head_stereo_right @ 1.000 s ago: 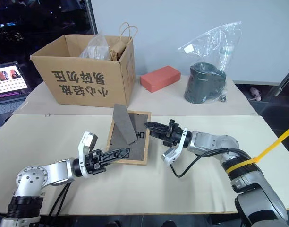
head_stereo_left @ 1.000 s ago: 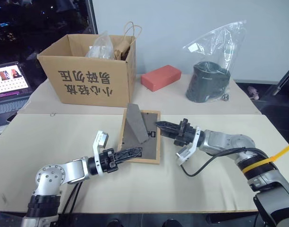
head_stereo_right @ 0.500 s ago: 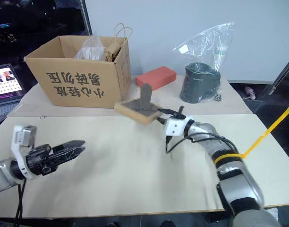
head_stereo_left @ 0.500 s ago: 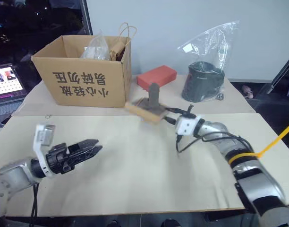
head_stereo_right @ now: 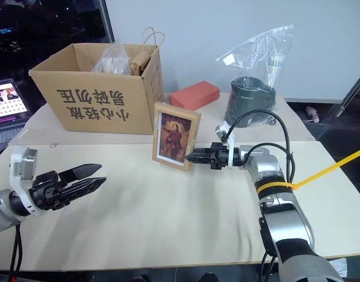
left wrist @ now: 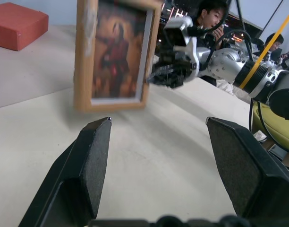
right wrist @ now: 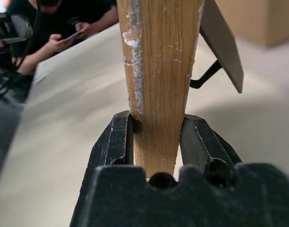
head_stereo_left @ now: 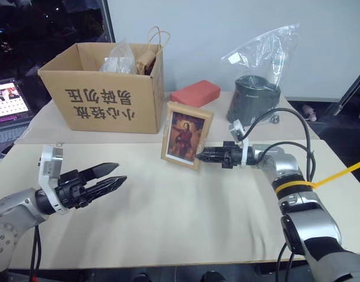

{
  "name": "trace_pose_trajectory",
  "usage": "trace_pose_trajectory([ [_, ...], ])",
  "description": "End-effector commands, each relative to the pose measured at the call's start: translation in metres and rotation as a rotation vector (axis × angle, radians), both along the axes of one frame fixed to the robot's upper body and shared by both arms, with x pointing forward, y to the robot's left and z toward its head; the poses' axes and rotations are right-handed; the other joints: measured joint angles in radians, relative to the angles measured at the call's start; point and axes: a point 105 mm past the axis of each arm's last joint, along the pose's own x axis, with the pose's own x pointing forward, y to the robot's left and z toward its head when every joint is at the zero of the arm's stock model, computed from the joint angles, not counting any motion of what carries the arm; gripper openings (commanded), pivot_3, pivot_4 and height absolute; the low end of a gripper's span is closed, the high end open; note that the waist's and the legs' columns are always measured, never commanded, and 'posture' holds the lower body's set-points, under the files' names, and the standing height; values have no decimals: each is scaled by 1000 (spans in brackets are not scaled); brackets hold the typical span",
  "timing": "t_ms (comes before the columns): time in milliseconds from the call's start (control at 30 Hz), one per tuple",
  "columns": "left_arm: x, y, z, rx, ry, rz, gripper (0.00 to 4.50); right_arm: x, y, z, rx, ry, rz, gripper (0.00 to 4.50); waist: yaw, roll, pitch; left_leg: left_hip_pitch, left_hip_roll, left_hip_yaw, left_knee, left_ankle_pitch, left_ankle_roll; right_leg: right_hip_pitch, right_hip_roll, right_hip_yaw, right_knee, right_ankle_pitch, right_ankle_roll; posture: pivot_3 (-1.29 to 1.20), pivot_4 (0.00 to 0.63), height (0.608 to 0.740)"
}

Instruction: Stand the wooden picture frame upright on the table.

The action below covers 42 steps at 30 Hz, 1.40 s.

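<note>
The wooden picture frame (head_stereo_left: 187, 135) is held upright over the middle of the pale beige table (head_stereo_left: 186, 217), its red-toned portrait facing me. My right gripper (head_stereo_left: 202, 157) is shut on the frame's lower right edge. In the right wrist view both fingers (right wrist: 117, 142) clamp the light-wood edge (right wrist: 158, 71), and the dark easel stand (right wrist: 220, 42) is folded out behind. My left gripper (head_stereo_left: 118, 174) hovers open well to the frame's left, apart from it and holding nothing. In the left wrist view its gap (left wrist: 158, 127) faces the frame (left wrist: 116, 52). Whether the frame's lower edge rests on the table I cannot tell.
A cardboard box (head_stereo_left: 103, 88) stands behind the frame at the left, a red block (head_stereo_left: 196, 93) behind it, and a plastic bag with a dark pot (head_stereo_left: 259, 97) at the back right. A laptop (head_stereo_left: 8, 103) sits far left. Seated people (left wrist: 215, 19) show beyond the table.
My right gripper has lifted the frame from lying face down and turned it upright, portrait toward me. My left gripper drew back to the left and rolled.
</note>
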Motion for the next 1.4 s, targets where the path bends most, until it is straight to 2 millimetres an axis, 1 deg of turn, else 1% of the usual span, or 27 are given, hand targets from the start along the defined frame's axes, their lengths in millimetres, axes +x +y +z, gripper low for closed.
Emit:
trace_pose_trajectory([
  [33, 1, -4, 8, 8, -45, -2, 3470, -1, 2, -3, 0, 31, 41, 1122, 1, 0, 0, 0, 0, 0, 0, 0, 0, 0, 0, 0, 0, 0, 0, 0, 150, 740],
  [100, 1, -5, 9, 7, -45, -3, 3470, -3, 1, -9, -8, 73, 65, 1122, -2, 0, 0, 0, 0, 0, 0, 0, 0, 0, 0, 0, 0, 0, 0, 0, 150, 740],
  [233, 2, -5, 9, 22, -49, 14, 3470, -17, -1, -20, -8, 180, 160, 1122, -6, 0, 0, 0, 0, 0, 0, 0, 0, 0, 0, 0, 0, 0, 0, 0, 150, 740],
  [367, 3, -7, 9, 17, -43, 11, 3470, -27, 0, -39, -55, 230, 203, 1122, -8, 0, 0, 0, 0, 0, 0, 0, 0, 0, 0, 0, 0, 0, 0, 0, 150, 740],
  [467, 5, -8, 9, 14, -41, 9, 3470, -30, 1, -49, -83, 236, 207, 1122, -10, 0, 0, 0, 0, 0, 0, 0, 0, 1, 0, 0, 0, 0, 0, 0, 150, 740],
  [600, 8, -10, 9, 7, -38, 7, 3470, -27, 3, -54, -87, 238, 157, 1122, -17, 0, 0, 1, 0, 0, 0, 0, 0, 1, 0, 0, 1, 0, 0, 0, 150, 740],
  [667, 9, -11, 9, 5, -39, 4, 3470, -22, 1, -58, -106, 228, 103, 2140, -19, 0, 0, 1, 0, 0, 0, 0, 0, 1, 0, 0, 1, 0, 0, 0, 150, 740],
  [700, 10, -11, 9, 5, -41, 5, 3470, -22, 0, -55, -92, 235, 103, 2362, -19, -1, 0, 1, 0, 0, 0, 0, 0, 1, 0, 0, 1, 0, 0, 0, 150, 740],
  [767, 12, -11, 9, 7, -42, 8, 3470, -24, -3, -47, -60, 241, 113, 3071, -19, 0, 0, 0, 0, 0, 0, 0, 0, 1, 0, 0, 1, 0, 0, 0, 150, 740],
  [833, 12, -10, 8, 8, -43, 11, 3470, -24, -6, -42, -51, 238, 114, 3739, -19, 0, 0, 0, 0, 0, 0, 0, 0, 1, 0, 0, 1, 0, 0, 0, 150, 740],
  [900, 15, -6, 10, 8, -57, 43, 3470, -29, -22, -31, -42, 221, 97, 4398, -18, 0, 0, 0, 0, 0, 1, 0, 0, 1, 0, 0, 1, 0, 0, 0, 150, 740],
  [933, 16, -3, 11, 9, -60, 63, 3470, -33, -31, -28, -50, 212, 86, 4457, -12, 0, 0, 0, 0, 0, 1, 0, 0, 1, 0, 0, 1, 0, 0, 0, 150, 740],
  [1000, 19, 2, 11, -13, -58, 100, 3470, -42, -49, -29, -88, 176, 55, 4457, 1, 0, 0, 0, 0, 0, 1, 0, 0, 1, 0, 0, 0, 0, 1, 0, 150, 740],
  [1067, 26, 10, 2, 36, -63, 188, 3470, -56, -67, -31, -161, 101, 4, 4457, 8, 0, 0, -1, 0, 0, 0, 0, 1, 1, 0, 0, -1, -1, 1, 0, 150, 740],
  [1100, 27, 12, -2, 57, -63, 213, 3470, -61, -71, -32, -188, 73, -13, 4457, 10, 0, 0, -1, 0, 0, 0, -1, 1, 0, 0, 0, -1, -1, 1, 0, 150, 740],
  [1167, 30, 15, -19, 79, 18, 237, 3470, -69, -77, -27, -219, -26, -79, 4457, 11, 0, 0, -1, 0, 0, 0, -1, 1, 0, 0, 0, -1, -1, 1, 0, 150, 740],
  [1233, 35, 16, -35, 203, 0, 276, 3470, -76, -82, -19, -263, -158, -152, 4457, 7, 0, 0, -1, 0, 0, 0, -1, 1, 0, 0, 1, 0, -1, 1, 0, 150, 740],
  [1300, 43, 17, -53, 313, -24, 348, 3470, -91, -85, 1, -289, -348, -259, 4457, 9, 0, 0, 0, 0, 1, 1, -1, 1, 0, 0, 1, -1, -4, 6, 0, 150, 740],
  [1333, 45, 18, -59, 358, -33, 372, 3470, -97, -86, 7, -285, -408, -307, 4457, 9, 0, 0, 0, 0, 1, 1, 0, 0, 0, 0, 1, 0, -4, 7, 0, 150, 740],
  [1400, 46, 17, -72, 433, -43, 376, 3470, -106, -85, 10, -267, -436, -372, 4457, 14, 0, 0, -1, 0, 1, 1, 0, 0, 0, 0, 1, -1, -5, 7, 0, 150, 740],
])
